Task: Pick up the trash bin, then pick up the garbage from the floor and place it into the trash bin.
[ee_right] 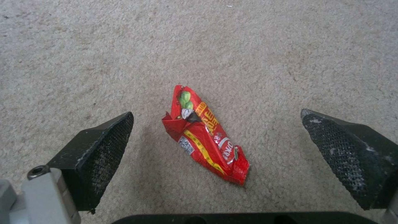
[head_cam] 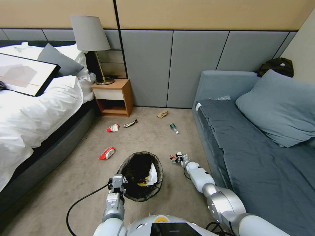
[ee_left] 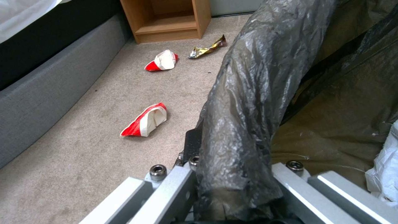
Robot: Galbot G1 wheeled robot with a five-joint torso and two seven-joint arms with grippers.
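Underfoot, beige-grey carpeted floor (head_cam: 82, 183), matte and bare but for scattered litter. Nearest, left gripper (ee_left: 232, 174) clamped on the bag-wrapped rim of the trash bin (head_cam: 131, 164), fingers either side of the black liner; inside the bin, crumpled white tissue (head_cam: 153, 172) and a yellow scrap. Just right of the bin, right gripper (ee_right: 215, 137) poised low over the carpet, black textured fingertips (ee_right: 104, 149) spread wide, gripping nothing. Between those fingertips, clear of both, a red snack wrapper (ee_right: 205, 137) flat on the carpet. Left of the bin, a red-and-white wrapper (head_cam: 107, 153); farther on, another (head_cam: 113, 128), a shiny foil wrapper (head_cam: 130, 123), a green bottle (head_cam: 174, 128) and brown crumpled paper (head_cam: 162, 114). Flanking all this, a bed (head_cam: 32, 114) to the left, a grey-blue sofa (head_cam: 262, 157) to the right. At the back, a wooden nightstand (head_cam: 113, 97) with a lamp (head_cam: 90, 36) against a grey panelled wall.
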